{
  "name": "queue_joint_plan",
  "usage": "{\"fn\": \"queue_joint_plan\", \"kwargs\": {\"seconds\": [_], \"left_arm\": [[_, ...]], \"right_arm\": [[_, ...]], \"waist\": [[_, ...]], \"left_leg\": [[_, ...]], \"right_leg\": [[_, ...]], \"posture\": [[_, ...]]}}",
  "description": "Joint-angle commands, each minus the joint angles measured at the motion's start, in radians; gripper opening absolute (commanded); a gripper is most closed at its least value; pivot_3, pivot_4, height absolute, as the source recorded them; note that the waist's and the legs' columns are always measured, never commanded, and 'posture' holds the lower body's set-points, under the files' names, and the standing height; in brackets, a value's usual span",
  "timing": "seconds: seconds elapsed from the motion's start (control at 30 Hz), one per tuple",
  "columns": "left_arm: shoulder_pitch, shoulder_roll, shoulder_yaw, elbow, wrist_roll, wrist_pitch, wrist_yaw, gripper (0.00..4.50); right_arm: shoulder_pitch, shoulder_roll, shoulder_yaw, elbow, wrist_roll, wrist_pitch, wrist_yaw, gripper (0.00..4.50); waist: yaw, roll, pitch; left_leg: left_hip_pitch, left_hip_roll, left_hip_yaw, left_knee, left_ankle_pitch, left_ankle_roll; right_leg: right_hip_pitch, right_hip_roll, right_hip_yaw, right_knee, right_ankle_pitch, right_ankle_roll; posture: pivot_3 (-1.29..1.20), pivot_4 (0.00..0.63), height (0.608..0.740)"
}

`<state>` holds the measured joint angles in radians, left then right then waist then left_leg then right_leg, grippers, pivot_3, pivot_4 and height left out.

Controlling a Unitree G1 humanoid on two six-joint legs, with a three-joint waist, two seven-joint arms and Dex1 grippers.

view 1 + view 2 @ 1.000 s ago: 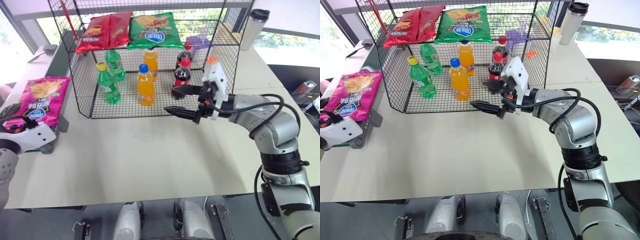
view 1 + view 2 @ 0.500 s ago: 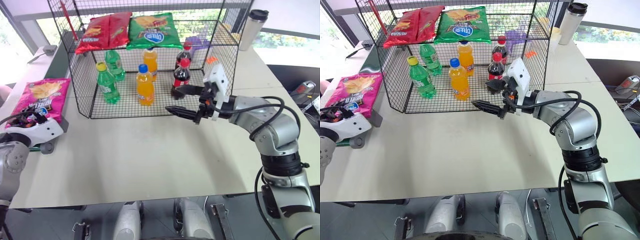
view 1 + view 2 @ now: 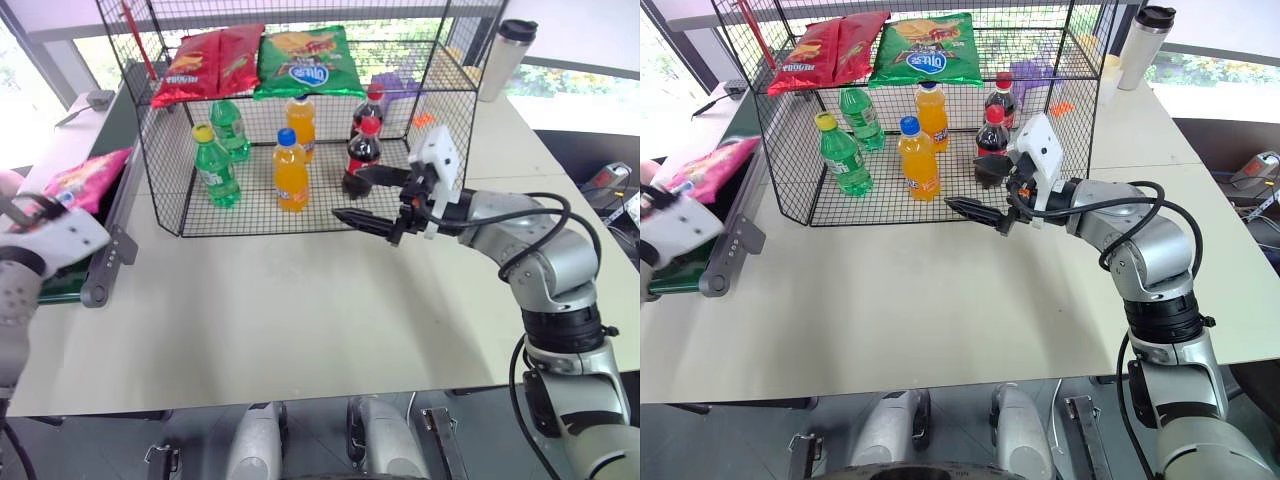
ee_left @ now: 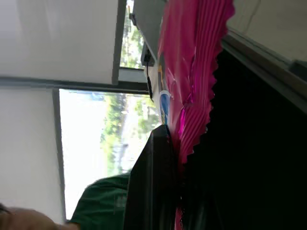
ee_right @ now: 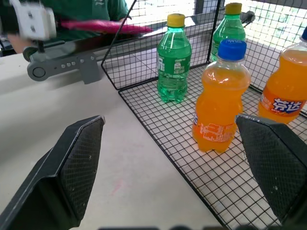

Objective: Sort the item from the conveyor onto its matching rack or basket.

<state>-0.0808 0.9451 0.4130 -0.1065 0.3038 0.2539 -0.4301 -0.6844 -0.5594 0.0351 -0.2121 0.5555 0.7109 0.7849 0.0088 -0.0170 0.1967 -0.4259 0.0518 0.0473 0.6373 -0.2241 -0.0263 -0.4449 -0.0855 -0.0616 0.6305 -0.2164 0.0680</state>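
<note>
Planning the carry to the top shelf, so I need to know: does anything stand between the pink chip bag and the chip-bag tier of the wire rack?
Yes. The pink chip bag, pinched in the left gripper, sits outside the wire rack's left mesh wall, which stands between it and the red bags on top. Going over that wall looks clear.

Left gripper (image 3: pixel 22 212) clamped closed; right gripper (image 3: pixel 368 197) spread wide.

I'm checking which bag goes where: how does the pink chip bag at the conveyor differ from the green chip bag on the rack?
The pink chip bag is gripped at its crimped edge by the shut left end effector and tilts up off the conveyor; the green chip bag lies flat on the top tier of the rack, untouched. The pink one shows edge-on; the green one shows its printed face. Both are glossy snack bags.
</note>
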Motion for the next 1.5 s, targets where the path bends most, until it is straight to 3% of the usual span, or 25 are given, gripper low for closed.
{"fn": "queue_joint_plan", "kwargs": {"seconds": [0.03, 0.13, 0.23, 0.33, 0.47, 0.67, 0.93, 1.17, 1.4, 1.5], "left_arm": [[-0.063, 0.03, 0.254, -0.178, -0.296, 0.222, -0.216, 0.03], [-0.149, 0.041, 0.435, -0.269, -0.574, 0.47, -0.352, 0.03], [-0.082, 0.105, 0.628, -0.336, -0.775, 0.733, -0.548, 0.03], [0.022, 0.147, 0.787, -0.395, -0.915, 0.873, -0.707, 0.03], [-0.025, 0.211, 0.853, -0.4, -1.093, 0.978, -0.745, 0.03], [-0.158, 0.255, 0.711, -0.381, -1.28, 0.969, -0.677, 0.03], [-0.431, 0.264, 0.325, -0.301, -1.449, 0.809, -0.634, 0.03], [-0.58, 0.23, 0.061, -0.268, -1.434, 0.702, -0.672, 0.03], [-0.693, 0.157, -0.107, -0.2, -1.363, 0.614, -0.704, 0.03], [-0.708, 0.139, -0.138, -0.166, -1.33, 0.59, -0.725, 0.0]], "right_arm": [[-0.032, 0.012, -0.07, 0.015, 0.044, -0.017, 0.011, 4.5], [-0.062, 0.035, -0.116, 0.054, 0.101, 0.0, 0.02, 4.5], [-0.09, 0.034, -0.16, 0.118, 0.149, 0.017, 0.049, 4.5], [-0.101, 0.014, -0.181, 0.157, 0.178, 0.038, 0.086, 4.5], [-0.113, -0.028, -0.178, 0.209, 0.181, 0.049, 0.161, 4.5], [-0.154, -0.043, -0.146, 0.273, 0.179, 0.049, 0.274, 4.5], [-0.246, -0.042, -0.132, 0.377, 0.175, 0.026, 0.389, 4.5], [-0.282, 0.031, -0.124, 0.384, 0.189, 0.028, 0.405, 4.5], [-0.263, 0.084, -0.114, 0.264, 0.29, 0.132, 0.421, 4.5], [-0.257, 0.106, -0.122, 0.243, 0.314, 0.151, 0.404, 3.79]], "waist": [[-0.001, -0.001, 0.0], [-0.003, -0.001, 0.0], [-0.012, -0.001, 0.0], [-0.024, -0.001, 0.0], [-0.019, -0.002, 0.0], [-0.023, -0.001, 0.0], [-0.021, -0.001, 0.0], [-0.022, -0.001, 0.0], [-0.019, -0.001, 0.0], [-0.019, -0.001, 0.0]], "left_leg": [[0.0, 0.0, 0.0, 0.001, 0.0, 0.0], [0.0, 0.0, -0.001, 0.002, 0.0, 0.0], [0.0, 0.001, -0.002, 0.005, 0.0, 0.0], [0.0, 0.001, -0.002, 0.005, 0.0, 0.0], [0.0, 0.002, -0.005, 0.007, 0.0, 0.0], [0.0, 0.001, -0.005, 0.009, 0.0, 0.0], [0.0, 0.001, -0.004, 0.008, 0.0, 0.0], [0.0, 0.001, -0.004, 0.008, 0.0, 0.0], [0.0, 0.001, -0.003, 0.009, 0.0, 0.0], [0.0, 0.001, -0.003, 0.009, 0.0, 0.0]], "right_leg": [[0.0, 0.001, 0.0, 0.0, 0.0, 0.0], [0.001, 0.001, 0.0, 0.0, 0.0, 0.0], [0.002, 0.003, 0.0, 0.001, 0.0, 0.0], [0.003, 0.003, 0.001, 0.001, 0.0, 0.0], [0.003, 0.004, 0.0, 0.001, -0.002, -0.004], [0.005, 0.004, 0.001, 0.001, -0.003, -0.004], [0.004, 0.004, 0.002, 0.001, -0.001, -0.001], [0.004, 0.005, 0.002, 0.001, 0.0, 0.0], [0.004, 0.005, 0.002, 0.002, 0.0, 0.001], [0.004, 0.005, 0.003, 0.002, 0.001, 0.002]], "posture": [[0.0, 0.15, 0.74], [0.0, 0.15, 0.74], [0.0, 0.15, 0.74], [0.0, 0.15, 0.74], [0.0, 0.15, 0.74], [0.0, 0.15, 0.74], [0.0, 0.15, 0.74], [0.0, 0.15, 0.74], [0.0, 0.15, 0.74], [0.0, 0.15, 0.74]]}}
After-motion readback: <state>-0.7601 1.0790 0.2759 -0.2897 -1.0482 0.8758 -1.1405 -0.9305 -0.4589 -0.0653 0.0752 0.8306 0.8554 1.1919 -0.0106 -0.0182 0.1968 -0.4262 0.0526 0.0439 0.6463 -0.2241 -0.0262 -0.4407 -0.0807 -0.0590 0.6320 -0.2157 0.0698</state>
